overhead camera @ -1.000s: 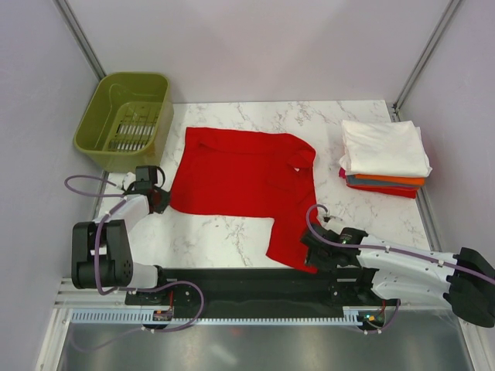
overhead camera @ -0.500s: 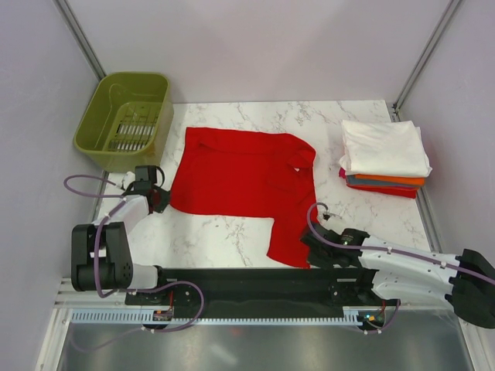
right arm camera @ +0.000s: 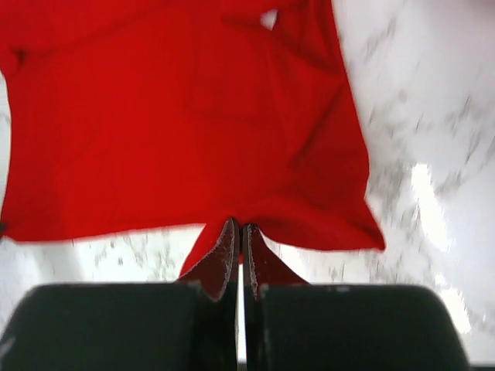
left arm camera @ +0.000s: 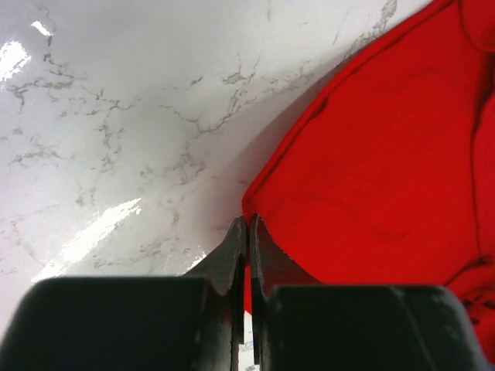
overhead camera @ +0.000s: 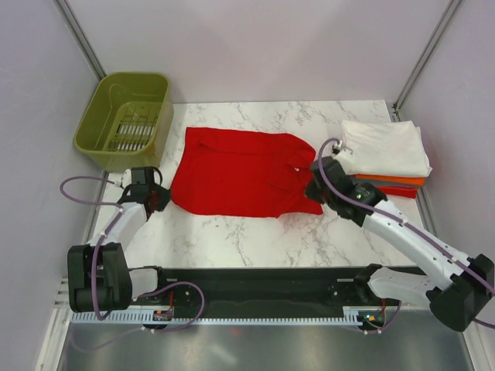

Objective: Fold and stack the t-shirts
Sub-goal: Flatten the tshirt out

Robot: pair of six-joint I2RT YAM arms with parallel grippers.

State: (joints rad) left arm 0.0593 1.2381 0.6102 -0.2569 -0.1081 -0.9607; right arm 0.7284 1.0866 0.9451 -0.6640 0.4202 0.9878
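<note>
The red t-shirt (overhead camera: pixel 240 174) lies spread out ahead of both grippers. The left gripper (left arm camera: pixel 247 222) is pinched closed on its corner, and the right gripper (right arm camera: pixel 238 226) on its sleeve. The cloth looks light and limp, so corners and edges seem the best places to hold.

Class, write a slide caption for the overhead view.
Left gripper and right gripper pinch the red t-shirt on a marble table, beside the folded stack.
</note>
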